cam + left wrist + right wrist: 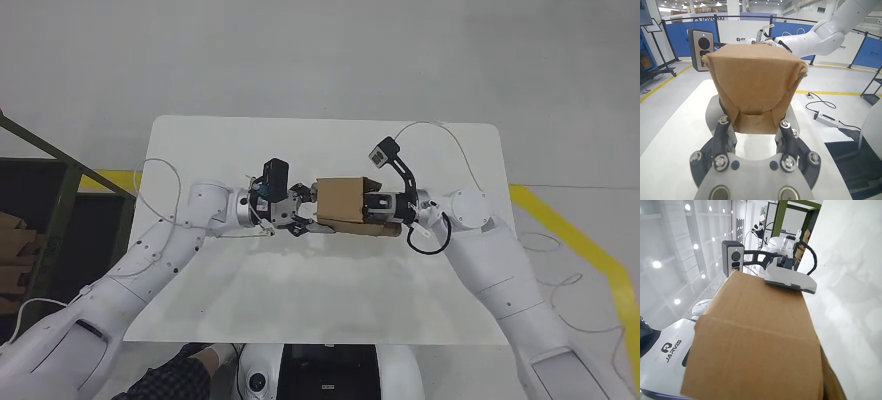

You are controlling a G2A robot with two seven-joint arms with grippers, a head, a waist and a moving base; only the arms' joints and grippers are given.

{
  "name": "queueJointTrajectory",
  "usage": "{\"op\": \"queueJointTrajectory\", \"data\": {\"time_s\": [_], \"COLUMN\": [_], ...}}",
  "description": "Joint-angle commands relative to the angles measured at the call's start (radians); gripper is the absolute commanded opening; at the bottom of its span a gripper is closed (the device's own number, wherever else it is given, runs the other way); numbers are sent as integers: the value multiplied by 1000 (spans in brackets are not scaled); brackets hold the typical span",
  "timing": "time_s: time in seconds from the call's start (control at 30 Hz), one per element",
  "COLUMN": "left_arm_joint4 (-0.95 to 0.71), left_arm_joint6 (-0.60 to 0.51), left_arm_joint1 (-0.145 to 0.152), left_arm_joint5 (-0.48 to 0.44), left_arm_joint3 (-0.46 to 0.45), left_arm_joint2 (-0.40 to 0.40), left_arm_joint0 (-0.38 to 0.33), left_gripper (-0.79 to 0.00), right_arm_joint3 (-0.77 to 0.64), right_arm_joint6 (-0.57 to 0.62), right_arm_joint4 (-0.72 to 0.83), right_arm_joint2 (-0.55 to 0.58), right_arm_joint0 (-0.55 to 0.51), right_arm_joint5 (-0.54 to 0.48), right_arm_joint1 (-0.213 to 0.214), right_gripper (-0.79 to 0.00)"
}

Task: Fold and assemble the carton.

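Factory hall with blue barrier panels (676, 39) and yellow floor lines (664, 83).

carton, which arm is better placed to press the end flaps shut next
Probably right: the right gripper sits at the carton's open end flaps; the left gripper is at the opposite end.

At the centre of the top view, the brown cardboard carton (340, 200) covers the front of the dark right gripper (385, 205). How that gripper holds the carton's right end is too small to tell. Just below the carton, a brown cardboard flap (350, 228) is partly covered by it.

In the right wrist view the carton runs off the frame's edge, and its underside is hidden.

In the left wrist view the carton is clamped in the left gripper (753, 115). There it hides the inner faces of the fingers (712, 117) and its own far end.

At the top view's left edge, a dark rack with a green frame (45, 215), holding small brown boxes (12, 240), is cut off.
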Motion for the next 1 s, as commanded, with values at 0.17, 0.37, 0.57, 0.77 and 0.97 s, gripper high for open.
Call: {"op": "queueJointTrajectory", "data": {"time_s": [0.17,0.37,0.57,0.77,0.97], "left_arm_joint4": [-10,-16,-16,-19,-8], "left_arm_joint6": [9,28,49,64,57], "left_arm_joint1": [8,16,26,30,23], "left_arm_joint5": [0,0,11,18,30], "left_arm_joint3": [3,16,39,55,54], "left_arm_joint2": [-5,-29,-76,-114,-122], "left_arm_joint0": [7,18,43,66,73], "left_gripper": [-326,-317,-314,-348,-342], "right_arm_joint3": [-14,-20,-44,-158,-282], "right_arm_joint6": [-3,-7,-25,-9,50], "right_arm_joint4": [-12,-37,-77,-159,-236], "right_arm_joint2": [44,98,216,294,247], "right_arm_joint0": [-18,-34,-60,-128,-188], "right_arm_joint5": [3,0,-8,10,36], "right_arm_joint1": [13,29,59,87,96], "right_gripper": [-785,-785,-785,-785,-785]}}
